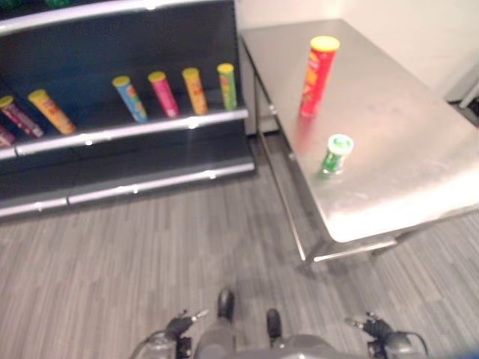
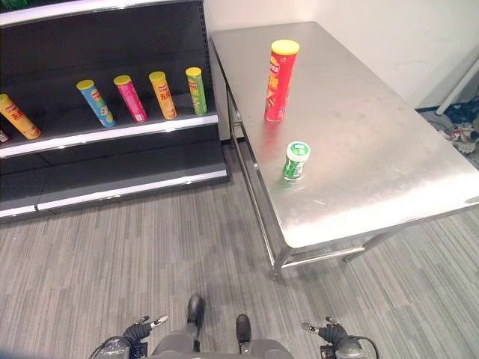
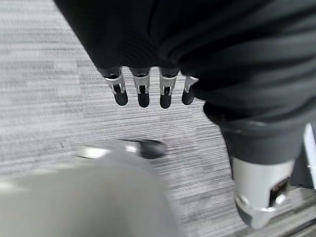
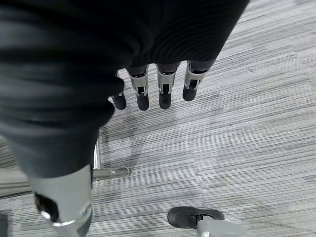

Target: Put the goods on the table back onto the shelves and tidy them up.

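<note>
Your tall red cylindrical can with a yellow lid (image 2: 280, 80) stands upright on the far part of the steel table (image 2: 389, 142), with the small green white-capped cup (image 2: 296, 161) nearer, both waiting to join the row of coloured cans (image 2: 142, 96) on the dark shelf (image 2: 112, 131) at left; your left hand (image 3: 143, 86) and right hand (image 4: 163, 84) hang low over the floor, fingers loosely extended, holding nothing.

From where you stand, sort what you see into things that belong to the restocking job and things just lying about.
Job:
- red can, upright on the table
- green cup, nearer the table's front edge
- shelf, where they go
- left hand and right hand, both low by the floor, fingers straight, holding nothing

Lying about:
- seven cans already shelved
- clutter on the floor by the wall
</note>
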Controlling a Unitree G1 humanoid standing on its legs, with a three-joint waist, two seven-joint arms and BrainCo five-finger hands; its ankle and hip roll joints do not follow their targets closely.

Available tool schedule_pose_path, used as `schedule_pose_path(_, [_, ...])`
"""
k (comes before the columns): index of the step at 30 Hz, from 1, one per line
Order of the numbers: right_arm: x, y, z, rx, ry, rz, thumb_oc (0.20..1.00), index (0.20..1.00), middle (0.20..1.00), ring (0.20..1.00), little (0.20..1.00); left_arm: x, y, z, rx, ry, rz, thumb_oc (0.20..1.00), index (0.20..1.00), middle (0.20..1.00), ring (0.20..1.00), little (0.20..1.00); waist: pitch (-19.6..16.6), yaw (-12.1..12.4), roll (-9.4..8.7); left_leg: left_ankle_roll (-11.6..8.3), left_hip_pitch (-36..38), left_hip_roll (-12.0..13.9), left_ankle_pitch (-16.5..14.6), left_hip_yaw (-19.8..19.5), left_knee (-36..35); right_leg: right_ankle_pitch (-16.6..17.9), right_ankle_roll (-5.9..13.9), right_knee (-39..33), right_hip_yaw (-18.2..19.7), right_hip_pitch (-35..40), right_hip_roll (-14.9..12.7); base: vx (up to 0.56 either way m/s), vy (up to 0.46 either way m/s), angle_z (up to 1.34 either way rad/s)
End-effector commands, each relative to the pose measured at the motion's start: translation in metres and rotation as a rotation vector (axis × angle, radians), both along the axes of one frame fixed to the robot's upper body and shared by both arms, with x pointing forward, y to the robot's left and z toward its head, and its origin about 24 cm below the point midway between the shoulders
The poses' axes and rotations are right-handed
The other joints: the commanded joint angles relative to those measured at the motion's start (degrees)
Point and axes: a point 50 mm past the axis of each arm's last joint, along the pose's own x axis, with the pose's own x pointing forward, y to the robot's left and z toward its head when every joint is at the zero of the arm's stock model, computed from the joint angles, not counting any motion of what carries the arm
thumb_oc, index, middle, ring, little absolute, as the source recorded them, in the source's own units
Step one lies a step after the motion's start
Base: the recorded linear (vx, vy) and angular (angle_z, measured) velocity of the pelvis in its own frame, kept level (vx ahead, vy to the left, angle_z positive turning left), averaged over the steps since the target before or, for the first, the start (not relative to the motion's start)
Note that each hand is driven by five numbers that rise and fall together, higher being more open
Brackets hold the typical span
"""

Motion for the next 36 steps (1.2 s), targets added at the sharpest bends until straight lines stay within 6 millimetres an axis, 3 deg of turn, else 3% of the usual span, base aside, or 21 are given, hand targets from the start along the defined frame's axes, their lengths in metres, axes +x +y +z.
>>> schedule_pose_path(1, [0.007,0.001,0.002,0.008,-0.032,0.005,1.000,1.000,1.000,1.000,1.000,-0.002,0.011,0.002,0.034,-0.001,-0.014,1.000,1.000,1.000,1.000,1.000,-2.62,1.45,-0.86,4.43,-2.88,-2.97,2.77,-3.37,-0.14,0.66,6.18,0.43,4.79,0.93,-4.78,0.41,0.436,-0.83])
schedule_pose_path(3, [0.010,0.003,0.003,0.013,-0.048,0.009,1.000,1.000,1.000,1.000,1.000,-0.001,0.013,0.003,0.041,-0.005,-0.010,1.000,1.000,1.000,1.000,1.000,-3.14,1.53,-0.96,4.23,-2.31,-3.06,3.41,-2.55,-0.14,0.88,5.82,0.43,5.01,1.04,-5.78,0.29,0.348,-1.08])
schedule_pose_path(5, [0.020,0.004,0.007,0.016,-0.084,0.016,1.000,1.000,1.000,1.000,1.000,0.005,0.017,0.006,0.059,-0.024,-0.015,1.000,1.000,1.000,1.000,1.000,-4.43,1.63,-1.42,4.50,0.36,-4.35,3.62,0.10,-0.14,1.55,5.34,0.55,4.17,1.87,-9.18,0.33,0.381,-0.95])
schedule_pose_path(7, [0.029,0.004,0.012,0.010,-0.111,0.035,1.000,1.000,1.000,1.000,1.000,0.007,0.023,0.008,0.070,-0.033,0.007,1.000,1.000,1.000,1.000,1.000,-4.35,2.01,-1.18,4.27,2.22,-3.84,3.06,2.53,-0.14,0.99,5.35,4.23,1.14,1.51,-10.44,0.20,0.212,-0.87])
schedule_pose_path(10, [0.040,0.004,0.018,0.006,-0.151,0.071,1.000,1.000,1.000,1.000,1.000,0.006,0.029,0.010,0.084,-0.043,0.034,1.000,1.000,1.000,1.000,1.000,-3.80,2.63,-1.12,4.04,4.88,-3.41,2.24,4.56,-0.14,0.77,5.82,8.88,-1.75,2.06,-10.53,0.17,0.183,-0.91])
schedule_pose_path(12, [0.044,0.001,0.020,-0.008,-0.152,0.083,1.000,1.000,1.000,1.000,1.000,0.006,0.031,0.010,0.087,-0.051,0.065,1.000,1.000,1.000,1.000,1.000,-2.77,2.93,-0.55,3.97,7.80,-3.45,1.74,5.81,-0.14,0.22,7.13,14.34,-3.86,2.33,-7.99,0.18,0.222,-0.77])
schedule_pose_path(14, [0.041,0.001,0.018,-0.009,-0.136,0.080,1.000,1.000,1.000,1.000,1.000,0.005,0.032,0.010,0.089,-0.048,0.075,1.000,1.000,1.000,1.000,1.000,-2.58,3.00,-0.43,4.12,8.31,-3.82,1.72,5.79,-0.14,0.28,7.74,15.43,-3.91,2.33,-6.47,0.09,0.126,-0.42])
schedule_pose_path(15, [0.032,-0.001,0.013,-0.011,-0.097,0.070,1.000,1.000,1.000,1.000,1.000,0.000,0.033,0.009,0.090,-0.035,0.090,1.000,1.000,1.000,1.000,1.000,-2.67,3.03,-0.57,4.17,9.23,-4.53,1.56,5.99,-0.14,-0.19,8.24,15.81,-4.33,2.38,-4.04,0.07,0.087,-0.36])
schedule_pose_path(16, [0.032,-0.001,0.013,-0.011,-0.097,0.070,1.000,1.000,1.000,1.000,1.000,0.000,0.033,0.009,0.090,-0.035,0.090,1.000,1.000,1.000,1.000,1.000,-2.65,3.03,-0.57,4.17,9.24,-4.53,1.56,5.99,-0.14,-0.19,8.24,15.81,-4.33,2.39,-4.04,0.10,0.116,-0.28])
schedule_pose_path(19, [0.009,-0.004,0.004,-0.012,-0.021,0.023,1.000,1.000,1.000,1.000,1.000,-0.012,0.033,0.006,0.087,0.002,0.097,1.000,1.000,1.000,1.000,1.000,-4.98,3.21,-2.49,4.79,9.50,-6.71,0.31,7.05,-0.14,-0.81,7.34,8.46,-4.59,3.44,-2.33,0.11,0.044,-0.16])
schedule_pose_path(22, [0.001,-0.009,0.003,-0.021,-0.002,-0.003,1.000,1.000,1.000,1.000,1.000,-0.013,0.030,0.005,0.081,0.005,0.084,1.000,1.000,1.000,1.000,1.000,-5.19,1.86,-2.14,4.99,11.35,-6.78,-0.40,6.83,-0.14,-1.01,6.50,5.39,-6.07,-0.67,-2.68,0.15,0.008,-0.24])
schedule_pose_path(27, [-0.011,-0.014,0.001,-0.025,0.015,-0.050,1.000,1.000,1.000,1.000,1.000,-0.008,0.024,0.004,0.074,-0.011,0.064,1.000,1.000,1.000,1.000,1.000,-4.45,0.42,-1.00,4.86,12.92,-5.66,-0.82,6.33,-0.14,-0.32,6.64,3.54,-6.58,-1.20,-5.19,0.08,-0.018,0.05])
schedule_pose_path(30, [-0.021,-0.015,-0.001,-0.023,0.040,-0.080,1.000,1.000,1.000,1.000,1.000,0.000,0.024,0.007,0.078,-0.033,0.045,1.000,1.000,1.000,1.000,1.000,-3.91,-1.32,-0.25,4.78,13.98,-4.63,-0.74,5.42,-0.14,0.23,6.78,1.41,-4.91,-3.89,-7.18,0.09,-0.044,0.12])
schedule_pose_path(36, [-0.036,-0.018,-0.005,-0.024,0.080,-0.146,1.000,1.000,1.000,1.000,1.000,-0.001,0.020,0.005,0.080,-0.025,0.040,1.000,1.000,1.000,1.000,1.000,-5.61,-1.51,-1.21,4.94,14.73,-3.64,-1.61,6.91,-0.14,-0.78,7.27,0.43,-6.50,-3.26,-8.08,0.04,-0.071,0.13])
